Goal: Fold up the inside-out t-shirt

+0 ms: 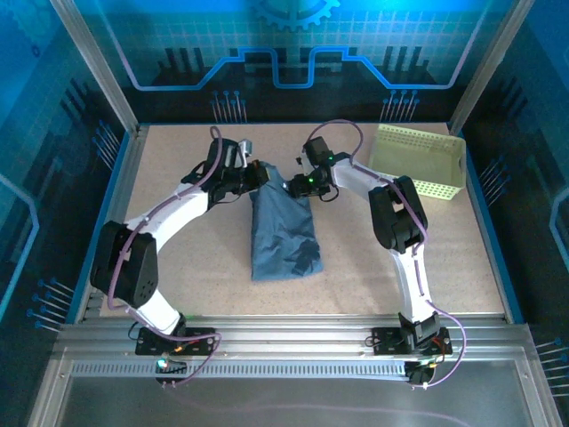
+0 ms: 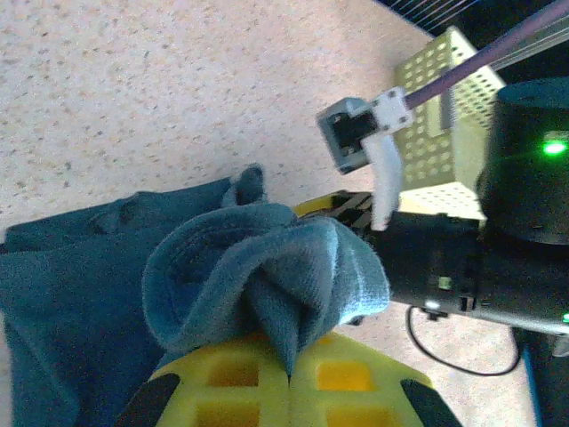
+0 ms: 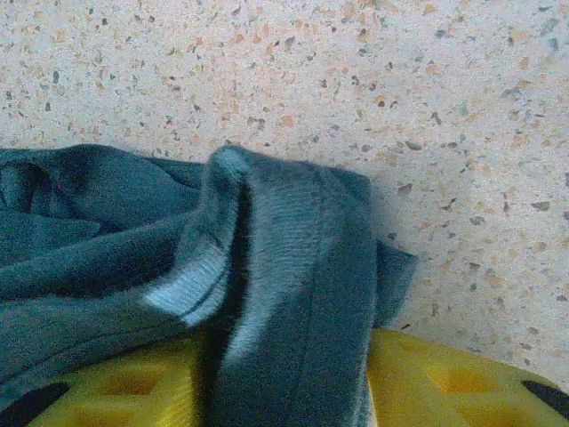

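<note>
Inside-out t-shirt [image 1: 283, 233] on open table [image 1: 222, 294]; left jaws clench its far edge; right jaws' grip unclear.

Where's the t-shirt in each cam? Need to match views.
Top external: t-shirt at the table's centre, a long strip lying far to near.
Left wrist: t-shirt at lower left, bunched up at bottom centre.
Right wrist: t-shirt across the lower half, with a folded hem at centre.
Shared landmark: the speckled table under it.
</note>
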Controlling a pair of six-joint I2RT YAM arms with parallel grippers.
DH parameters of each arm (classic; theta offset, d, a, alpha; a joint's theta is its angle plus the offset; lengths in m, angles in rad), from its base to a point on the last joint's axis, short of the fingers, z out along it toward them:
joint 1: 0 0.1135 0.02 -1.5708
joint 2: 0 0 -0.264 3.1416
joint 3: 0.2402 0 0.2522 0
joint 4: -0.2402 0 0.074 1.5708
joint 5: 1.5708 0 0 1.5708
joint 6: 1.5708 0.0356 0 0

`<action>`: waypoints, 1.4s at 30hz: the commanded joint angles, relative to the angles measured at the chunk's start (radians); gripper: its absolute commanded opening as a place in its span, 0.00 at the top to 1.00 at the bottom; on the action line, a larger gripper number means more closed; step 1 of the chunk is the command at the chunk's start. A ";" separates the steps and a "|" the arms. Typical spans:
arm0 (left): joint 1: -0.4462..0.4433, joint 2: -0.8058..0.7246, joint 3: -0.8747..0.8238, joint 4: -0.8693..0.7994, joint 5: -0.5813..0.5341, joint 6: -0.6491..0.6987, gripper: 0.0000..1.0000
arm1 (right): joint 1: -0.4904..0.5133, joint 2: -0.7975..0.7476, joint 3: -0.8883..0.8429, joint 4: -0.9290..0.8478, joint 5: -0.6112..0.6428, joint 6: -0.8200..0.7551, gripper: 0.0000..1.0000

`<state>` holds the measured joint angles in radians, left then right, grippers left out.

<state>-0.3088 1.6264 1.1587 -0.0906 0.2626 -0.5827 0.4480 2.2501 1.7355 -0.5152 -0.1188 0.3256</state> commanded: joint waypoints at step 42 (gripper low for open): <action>0.048 0.408 0.048 0.070 0.051 -0.065 0.58 | 0.039 0.072 0.087 -0.036 -0.045 0.090 0.52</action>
<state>-0.2146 1.9854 1.2003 -0.1078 0.2340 -0.6315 0.4633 2.2959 1.7973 -0.5301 -0.1246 0.4095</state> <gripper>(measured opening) 0.441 0.487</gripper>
